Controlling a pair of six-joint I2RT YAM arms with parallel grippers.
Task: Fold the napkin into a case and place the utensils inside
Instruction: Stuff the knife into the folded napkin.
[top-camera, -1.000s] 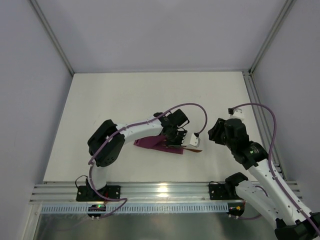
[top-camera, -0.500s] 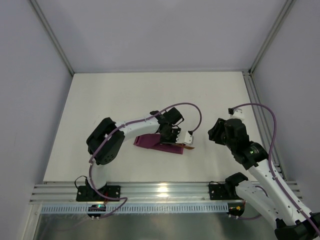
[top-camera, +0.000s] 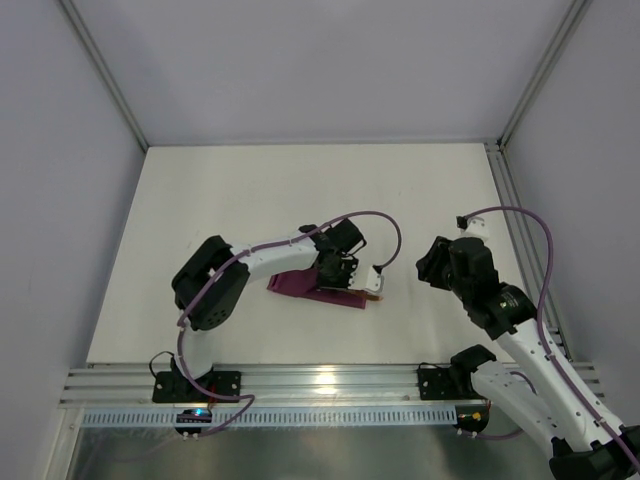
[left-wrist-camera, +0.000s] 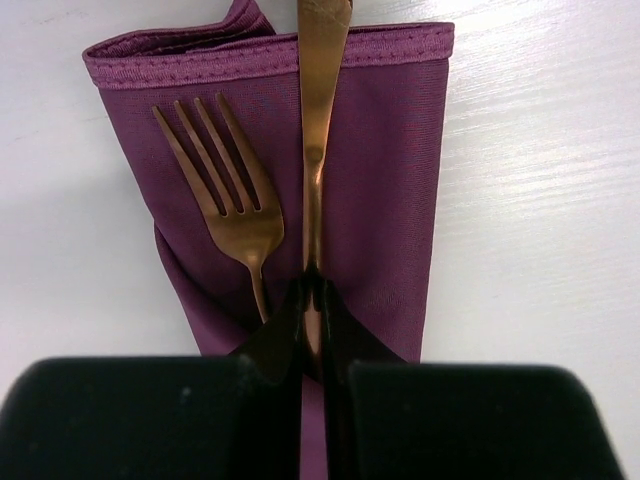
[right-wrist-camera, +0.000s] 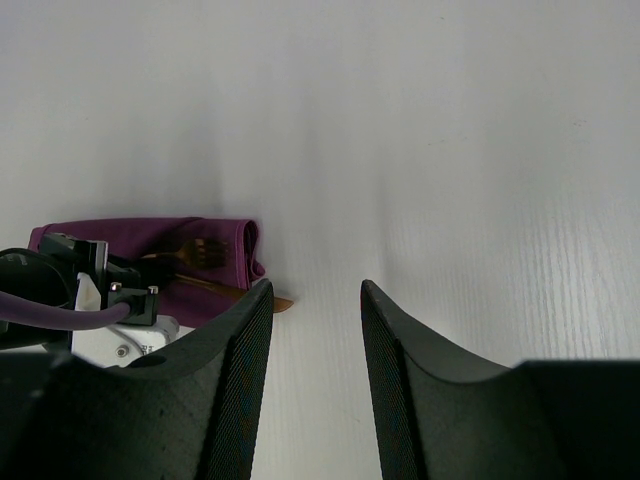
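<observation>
Step in hand, as I judge it, is utensil insertion: L gripper (left-wrist-camera: 313, 292) fingers pinch the 2nd copper utensil (left-wrist-camera: 322, 90) atop the mid-table napkin case (left-wrist-camera: 390, 170), just beside the fork (left-wrist-camera: 228, 180), R gripper (right-wrist-camera: 315, 300) fingers spread, holding nothing; next I'd seat it w/o dragging cloth, then release.

The case (left-wrist-camera: 390, 180) lies flat on the worktop (top-camera: 250, 190), toward its near middle. On it the fork (left-wrist-camera: 235, 210) and the thin utensil (left-wrist-camera: 318, 120) lie side by side, the latter overhanging the case's right end, pinched by the left tool (left-wrist-camera: 315, 300). The right tool (right-wrist-camera: 315, 290) stands well apart to the right.
</observation>
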